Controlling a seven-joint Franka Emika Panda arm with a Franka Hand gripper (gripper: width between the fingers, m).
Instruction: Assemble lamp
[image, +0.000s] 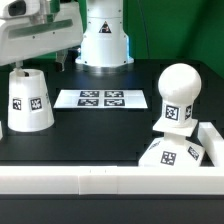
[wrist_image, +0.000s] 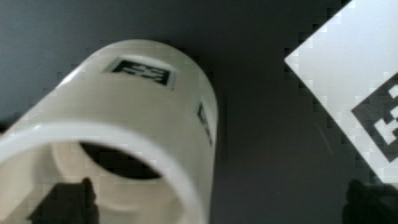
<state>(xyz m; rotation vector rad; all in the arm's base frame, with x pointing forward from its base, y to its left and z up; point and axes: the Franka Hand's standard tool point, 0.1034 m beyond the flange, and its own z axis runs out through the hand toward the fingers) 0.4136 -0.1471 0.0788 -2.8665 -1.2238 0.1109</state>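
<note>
The tapered white shade (image: 28, 100) stands on the black table at the exterior view's left, a black tag on its side. In the wrist view the shade (wrist_image: 125, 130) fills the frame's left half close below, its hollow opening near one fingertip (wrist_image: 68, 205). My gripper (image: 25, 55) hangs just above the shade, open and empty (wrist_image: 217, 205). The round bulb (image: 178, 95) sits on top of the low base (image: 170, 155) at the exterior view's right, by the white wall's corner.
The marker board (image: 100, 99) lies flat between the shade and the bulb; its corner shows in the wrist view (wrist_image: 356, 80). A low white wall (image: 100, 180) runs along the table's front edge. The arm's white pedestal (image: 104, 40) stands at the back.
</note>
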